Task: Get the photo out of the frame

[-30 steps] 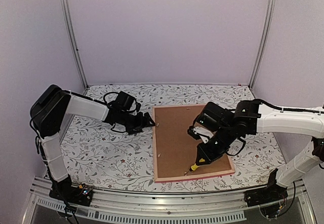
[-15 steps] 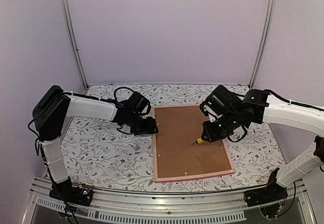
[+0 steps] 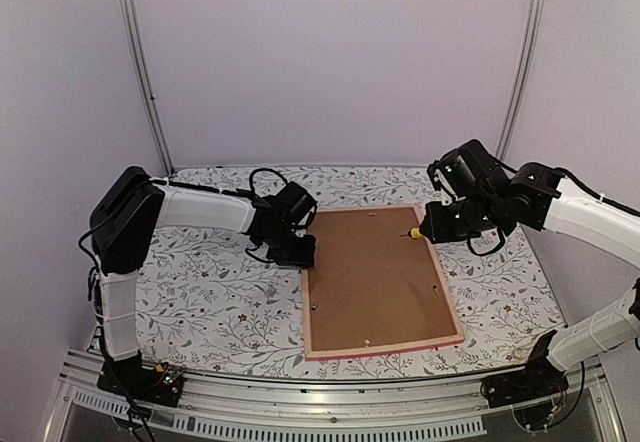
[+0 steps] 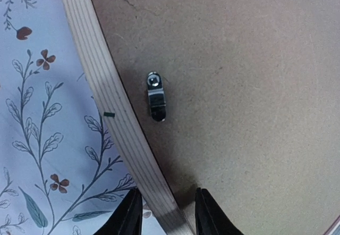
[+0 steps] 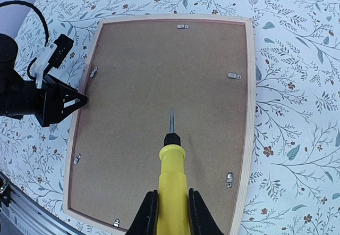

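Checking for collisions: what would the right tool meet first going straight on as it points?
Likely the backing board, touched first by the screwdriver the right tool holds; the gap is unclear.

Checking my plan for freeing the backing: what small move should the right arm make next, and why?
Probably bring the yellow screwdriver in the right end effector down to the farther right-side clip and swivel it. That clip points across at the frame rail, seemingly latching the backing board; the tip hangs above the board.
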